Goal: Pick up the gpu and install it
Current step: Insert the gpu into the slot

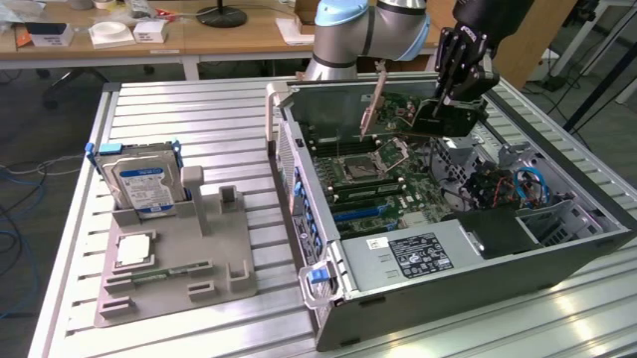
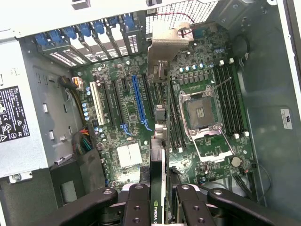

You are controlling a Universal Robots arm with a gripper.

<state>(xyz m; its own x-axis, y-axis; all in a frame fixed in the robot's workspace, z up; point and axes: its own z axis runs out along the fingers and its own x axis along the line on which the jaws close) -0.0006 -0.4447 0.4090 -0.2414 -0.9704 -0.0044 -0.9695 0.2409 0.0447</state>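
Observation:
My gripper (image 1: 445,119) hangs inside the open computer case (image 1: 557,257), above the motherboard (image 1: 383,186). It is shut on the gpu (image 1: 377,104), a thin dark card held on edge with its metal bracket towards the case's back wall. In the wrist view the gpu (image 2: 161,141) runs as a narrow slab from between my black fingers (image 2: 138,207) out to its bracket (image 2: 167,47). It hovers over the board between the long blue slot (image 2: 138,101) and the CPU socket (image 2: 202,113), apart from the board.
A grey fixture (image 1: 169,287) on the slatted table holds a silver hard drive (image 1: 145,183), a CPU chip (image 1: 134,250) and a slim memory stick (image 1: 164,274). The power supply (image 1: 413,253) and cables (image 1: 527,186) crowd the case's near end.

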